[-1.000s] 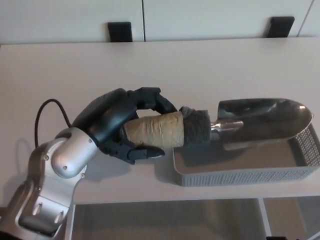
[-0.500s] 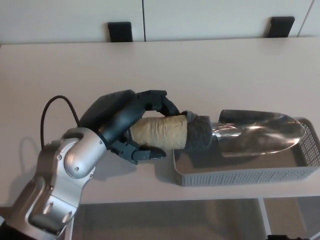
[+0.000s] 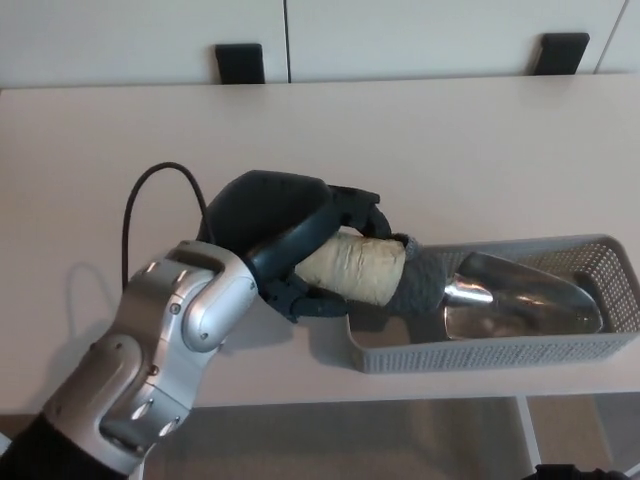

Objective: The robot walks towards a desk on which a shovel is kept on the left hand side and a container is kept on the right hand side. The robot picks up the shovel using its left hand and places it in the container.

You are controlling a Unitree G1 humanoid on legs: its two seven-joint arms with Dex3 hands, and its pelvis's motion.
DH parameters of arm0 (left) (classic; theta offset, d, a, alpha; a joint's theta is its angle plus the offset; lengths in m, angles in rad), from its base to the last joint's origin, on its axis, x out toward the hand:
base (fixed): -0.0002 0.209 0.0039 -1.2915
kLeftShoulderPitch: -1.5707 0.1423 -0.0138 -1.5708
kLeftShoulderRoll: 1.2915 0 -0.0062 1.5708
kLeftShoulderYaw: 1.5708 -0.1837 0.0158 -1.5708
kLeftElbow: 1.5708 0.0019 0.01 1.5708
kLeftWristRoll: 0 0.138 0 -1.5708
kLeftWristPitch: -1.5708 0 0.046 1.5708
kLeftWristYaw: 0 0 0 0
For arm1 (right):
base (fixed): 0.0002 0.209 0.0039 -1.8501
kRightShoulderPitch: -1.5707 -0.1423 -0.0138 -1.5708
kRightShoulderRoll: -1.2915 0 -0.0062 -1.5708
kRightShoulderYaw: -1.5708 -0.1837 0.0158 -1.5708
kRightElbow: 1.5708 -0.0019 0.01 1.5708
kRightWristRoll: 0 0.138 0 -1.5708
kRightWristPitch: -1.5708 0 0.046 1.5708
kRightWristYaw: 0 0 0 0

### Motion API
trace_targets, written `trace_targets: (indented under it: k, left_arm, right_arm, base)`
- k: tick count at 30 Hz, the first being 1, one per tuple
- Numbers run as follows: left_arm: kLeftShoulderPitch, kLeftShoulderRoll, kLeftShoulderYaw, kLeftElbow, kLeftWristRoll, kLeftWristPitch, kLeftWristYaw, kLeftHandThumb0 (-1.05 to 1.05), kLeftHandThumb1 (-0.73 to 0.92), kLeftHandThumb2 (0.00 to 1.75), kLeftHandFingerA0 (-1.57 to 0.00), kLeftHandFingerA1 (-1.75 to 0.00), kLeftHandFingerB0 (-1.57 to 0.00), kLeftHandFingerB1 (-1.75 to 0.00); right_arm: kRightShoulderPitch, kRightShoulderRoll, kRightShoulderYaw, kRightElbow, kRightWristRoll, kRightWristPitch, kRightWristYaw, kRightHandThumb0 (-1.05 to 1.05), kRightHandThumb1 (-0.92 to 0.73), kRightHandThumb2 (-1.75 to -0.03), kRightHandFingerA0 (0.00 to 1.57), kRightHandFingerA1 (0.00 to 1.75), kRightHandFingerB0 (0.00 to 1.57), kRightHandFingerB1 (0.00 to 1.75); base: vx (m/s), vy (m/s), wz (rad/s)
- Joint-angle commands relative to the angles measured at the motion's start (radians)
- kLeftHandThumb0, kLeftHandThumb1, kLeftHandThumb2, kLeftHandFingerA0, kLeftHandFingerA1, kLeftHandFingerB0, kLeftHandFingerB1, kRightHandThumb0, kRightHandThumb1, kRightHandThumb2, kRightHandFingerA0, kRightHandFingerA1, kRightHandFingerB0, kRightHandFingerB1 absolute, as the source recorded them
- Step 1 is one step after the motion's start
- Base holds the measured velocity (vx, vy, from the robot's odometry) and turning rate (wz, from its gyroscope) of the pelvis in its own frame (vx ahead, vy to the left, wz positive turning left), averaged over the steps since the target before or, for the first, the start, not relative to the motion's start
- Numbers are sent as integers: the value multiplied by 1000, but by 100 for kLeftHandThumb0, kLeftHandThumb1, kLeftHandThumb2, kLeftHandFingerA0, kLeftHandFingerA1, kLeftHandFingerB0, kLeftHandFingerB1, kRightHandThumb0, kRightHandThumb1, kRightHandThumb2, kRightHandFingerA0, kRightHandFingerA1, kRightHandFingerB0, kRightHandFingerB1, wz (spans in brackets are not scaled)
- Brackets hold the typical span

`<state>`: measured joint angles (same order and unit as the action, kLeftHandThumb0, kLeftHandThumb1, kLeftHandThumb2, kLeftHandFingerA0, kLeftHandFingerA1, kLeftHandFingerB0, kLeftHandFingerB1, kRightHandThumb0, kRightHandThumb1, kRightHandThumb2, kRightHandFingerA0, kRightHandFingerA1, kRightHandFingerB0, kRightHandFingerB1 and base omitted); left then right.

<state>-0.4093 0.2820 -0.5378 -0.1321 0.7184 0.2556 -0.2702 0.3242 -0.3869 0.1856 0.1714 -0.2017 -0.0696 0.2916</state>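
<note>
My left hand (image 3: 290, 240) is shut on the tan wrapped handle (image 3: 352, 270) of the shovel. The shovel slants down to the right. Its dark grey collar (image 3: 425, 282) lies over the container's left end, and its shiny metal blade (image 3: 520, 302) is inside the grey mesh container (image 3: 480, 352), low near the bottom. The container stands at the desk's front right. My silver left forearm (image 3: 165, 350) comes up from the lower left. Only the edge of my right hand shows, at the bottom right.
The pale desk (image 3: 320, 140) stretches back to a white wall with two black brackets (image 3: 240, 62) behind it. A black cable (image 3: 150, 190) loops off my left wrist. The desk's front edge runs just below the container.
My left hand has moved right and tipped the shovel downward. The blade, which was above the container's rim, has sunk into the container.
</note>
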Motion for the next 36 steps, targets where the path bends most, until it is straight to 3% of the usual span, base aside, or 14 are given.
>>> trace_targets:
  k: [1,8,9,10,11,12,13,15,30,32,33,34,35,36]
  left_arm:
    - [-15,-9,-16,14,72,-21,35,-29,74,62,-101,-112,-90,-54]
    - [-18,-46,-36,35,85,-19,37,-29,66,62,-98,-117,-90,-58]
    - [-18,-55,-39,24,85,-2,13,-36,65,60,-97,-92,-75,-49]
    - [-26,-56,-48,8,85,28,-49,-54,65,60,-74,-53,-35,-32]
    - [-34,-55,-55,0,84,48,-101,-54,65,60,-74,-53,-35,-32]
    - [-39,-55,-71,-10,105,77,-143,-72,53,81,-21,-46,-13,-39]
    - [-45,-53,-82,-21,118,91,-173,-78,53,90,-3,-20,-3,-21]
    - [-49,-61,-95,-31,132,111,-198,-90,58,91,0,0,0,-8]
    - [-17,-81,-103,-116,178,89,-217,-97,62,99,0,0,-1,-10]
    - [0,-81,-80,-180,171,85,-210,-86,55,97,0,-9,-1,-19]
    - [-1,-83,-60,-216,158,85,-218,-94,69,67,0,-15,0,-25]
    - [5,-84,-40,-263,140,84,-232,-84,53,97,0,-10,0,-22]
    - [19,-79,-10,-328,92,63,-245,-85,53,97,0,-10,-1,-21]
    - [37,-78,20,-389,31,40,-253,-95,57,77,0,-14,-4,-25]
  right_arm:
    - [6,-19,-3,-24,-11,22,11,-19,-59,-55,72,59,59,51]
    - [-8,-21,-2,-13,-13,20,14,-21,-59,-56,73,59,57,51]
    - [-8,-24,0,-16,-19,19,15,-21,-59,-57,73,59,56,50]
    - [-7,-25,0,-21,-19,24,16,-21,-59,-57,72,59,57,50]
    - [-7,-24,1,-23,-20,27,15,-21,-59,-57,72,59,57,50]
    - [-5,-27,3,-31,-25,34,16,-21,-60,-57,72,58,57,50]
    - [-7,-31,5,-41,-30,39,18,-22,-60,-57,71,57,57,50]
    - [-5,-33,4,-50,-29,36,21,-22,-60,-57,71,57,57,50]
    - [-10,-33,-1,-42,-26,35,35,-23,-59,-57,69,57,58,51]
    - [-12,-36,4,-45,-41,40,31,-26,-60,-55,72,57,59,49]
    - [-22,-38,5,-41,-44,37,32,-25,-60,-55,73,57,59,50]
    - [-26,-40,6,-43,-47,37,34,-25,-60,-56,73,57,59,50]
    - [-24,-40,6,-47,-46,41,35,-25,-60,-55,73,58,59,50]
    - [-29,-40,5,-42,-40,41,41,-25,-59,-56,71,57,59,50]
  base:
    - [0,0,0]
    - [0,0,0]
    - [0,0,0]
    - [0,0,0]
    - [0,0,0]
    - [0,0,0]
    - [0,0,0]
    - [0,0,0]
    - [0,0,0]
    - [0,0,0]
    - [0,0,0]
    - [0,0,0]
    - [0,0,0]
    - [0,0,0]
